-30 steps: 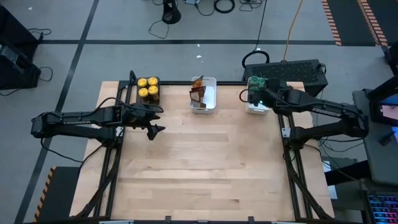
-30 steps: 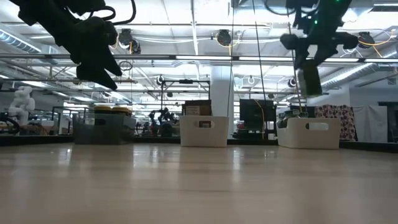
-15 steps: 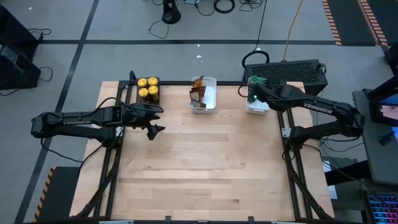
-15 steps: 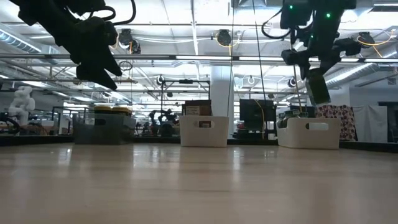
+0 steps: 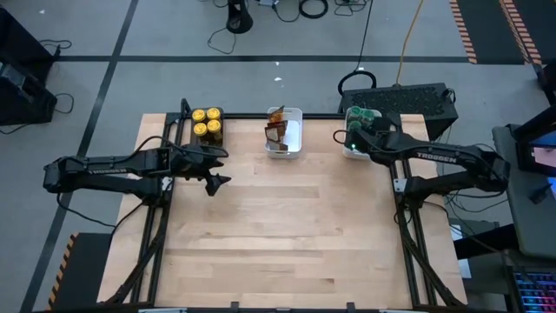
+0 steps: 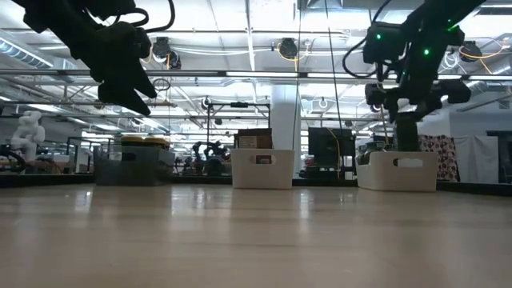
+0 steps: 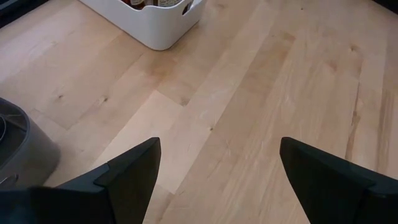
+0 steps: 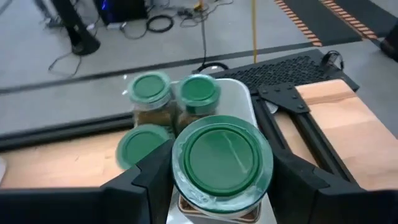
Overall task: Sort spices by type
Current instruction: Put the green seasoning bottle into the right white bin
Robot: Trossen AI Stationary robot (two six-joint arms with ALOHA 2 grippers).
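Pale maple table top [image 5: 278, 235], entries left to right.

1. My left gripper [image 5: 215, 181]: hanging over bare wood at the left, near side of the dark tray [image 5: 208, 127], fingers [image 7: 134, 171] spread and holding nothing. Same place as a second ago; waiting.

2. Dark tray, far left: four yellow-lidded jars [image 5: 207, 122], packed two by two.

3. Middle white tray [image 5: 285, 132], far centre: flat brown-orange packets [image 5: 276, 127], standing on edge and leaning.

4. My right gripper [image 8: 214, 186]: pinching a green-lidded jar [image 8: 222, 157] by its sides. A second ago I held it high over the right white tray [image 5: 358, 139]; now I have lowered it, upright, towards the open corner.

5. Right white tray, far right: three green-lidded jars [image 8: 177, 102] already inside.

Remark: no spice lies loose on the table. I judge this jar the last item; only the release remains.
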